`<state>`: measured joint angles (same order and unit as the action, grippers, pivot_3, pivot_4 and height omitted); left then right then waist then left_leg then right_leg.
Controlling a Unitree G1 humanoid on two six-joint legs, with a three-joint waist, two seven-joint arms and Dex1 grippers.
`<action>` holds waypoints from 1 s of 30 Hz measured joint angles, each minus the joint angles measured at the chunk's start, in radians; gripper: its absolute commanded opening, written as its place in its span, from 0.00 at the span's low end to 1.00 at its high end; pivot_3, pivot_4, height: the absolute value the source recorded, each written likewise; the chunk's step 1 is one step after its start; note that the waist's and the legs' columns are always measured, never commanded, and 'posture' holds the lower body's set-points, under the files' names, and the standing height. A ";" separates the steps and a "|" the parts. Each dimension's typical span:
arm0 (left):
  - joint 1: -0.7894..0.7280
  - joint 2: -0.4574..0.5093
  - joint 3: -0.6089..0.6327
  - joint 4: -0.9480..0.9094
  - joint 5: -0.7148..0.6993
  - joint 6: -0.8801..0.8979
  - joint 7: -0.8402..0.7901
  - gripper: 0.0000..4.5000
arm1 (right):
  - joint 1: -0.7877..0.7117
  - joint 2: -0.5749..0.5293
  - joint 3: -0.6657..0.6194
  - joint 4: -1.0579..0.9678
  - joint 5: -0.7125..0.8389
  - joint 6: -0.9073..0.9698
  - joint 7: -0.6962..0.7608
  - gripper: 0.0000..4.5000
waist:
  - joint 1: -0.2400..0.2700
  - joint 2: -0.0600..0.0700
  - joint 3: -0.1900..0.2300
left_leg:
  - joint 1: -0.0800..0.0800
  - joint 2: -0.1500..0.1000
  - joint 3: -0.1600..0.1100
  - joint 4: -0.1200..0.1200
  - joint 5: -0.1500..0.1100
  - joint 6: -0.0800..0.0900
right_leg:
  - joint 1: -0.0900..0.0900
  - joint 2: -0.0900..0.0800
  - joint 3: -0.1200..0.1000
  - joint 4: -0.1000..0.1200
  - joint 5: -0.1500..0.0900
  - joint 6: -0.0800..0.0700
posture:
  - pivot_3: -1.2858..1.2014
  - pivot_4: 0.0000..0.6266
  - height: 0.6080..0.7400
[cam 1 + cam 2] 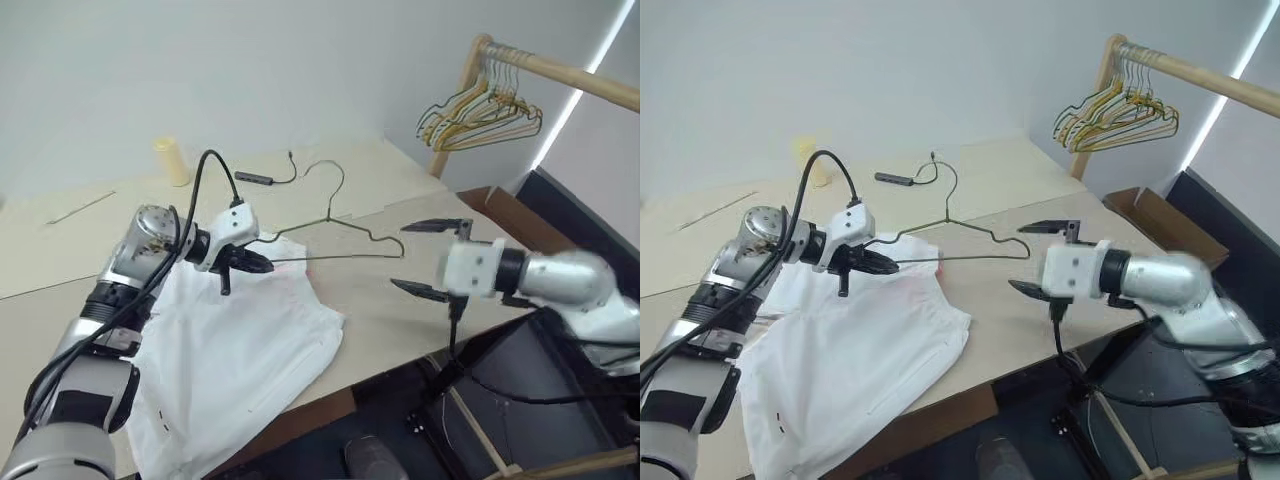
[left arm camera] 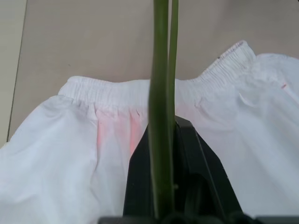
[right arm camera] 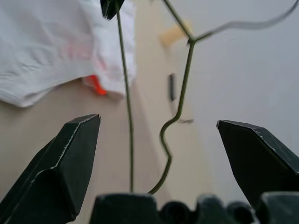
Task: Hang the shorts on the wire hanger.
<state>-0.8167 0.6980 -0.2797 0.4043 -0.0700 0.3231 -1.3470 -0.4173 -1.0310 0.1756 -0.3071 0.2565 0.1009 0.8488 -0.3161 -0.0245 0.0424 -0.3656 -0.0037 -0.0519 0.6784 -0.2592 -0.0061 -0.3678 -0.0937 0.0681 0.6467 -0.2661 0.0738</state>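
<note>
wire hanger (image 1: 335, 235) in left gripper (image 1: 262, 266)

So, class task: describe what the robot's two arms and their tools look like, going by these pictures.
Both arms are silver-grey metal with rounded joint housings and black bands. Each ends in a white boxy wrist block carrying a tool of two black, wedge-shaped fingers: left tool, right tool. A thick black cable loops over the left arm; another hangs below the right wrist.
</note>
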 measured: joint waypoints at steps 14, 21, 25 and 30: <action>0.047 0.010 0.008 -0.146 -0.015 -0.017 -0.035 0.00 | -0.459 0.173 0.304 0.242 -0.041 0.722 0.227 0.95 | 0.052 0.003 0.001 | -0.021 -0.002 0.000 0.002 0.000 0.000 | -0.026 -0.001 0.001 0.010 0.001 -0.001 | 0.43 0.00 1.00; 0.062 0.013 0.008 -0.179 -0.015 -0.014 -0.041 0.00 | -0.480 0.211 0.353 0.269 -0.095 0.712 0.293 0.46 | 0.064 0.003 0.001 | -0.021 -0.005 0.000 0.002 0.000 0.000 | -0.026 -0.003 0.001 0.009 0.000 0.000 | 0.44 0.00 1.00; 0.065 0.013 0.008 -0.190 -0.015 -0.014 -0.041 0.00 | -0.477 0.225 0.363 0.287 -0.129 0.702 0.306 0.14 | 0.064 0.003 0.001 | -0.019 -0.006 0.000 0.002 0.000 0.000 | -0.025 -0.003 0.001 0.009 0.000 0.000 | 0.44 0.00 1.00; 0.068 0.020 0.026 -0.187 -0.015 -0.034 -0.038 0.00 | -0.468 0.237 0.369 0.287 -0.146 0.674 0.327 0.00 | 0.057 0.003 0.001 | -0.018 -0.006 0.000 0.002 0.000 0.000 | -0.025 -0.003 0.001 0.009 0.000 0.000 | 0.43 0.00 1.00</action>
<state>-0.7482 0.7181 -0.2536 0.2173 -0.0848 0.2890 -1.3855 -0.8857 -0.7944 0.5443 -0.0201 0.1107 0.7746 1.1760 -0.2587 -0.0215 0.0432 -0.3840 -0.0099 -0.0521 0.6807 -0.2589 -0.0057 -0.3924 -0.0963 0.0692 0.6560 -0.2658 0.0736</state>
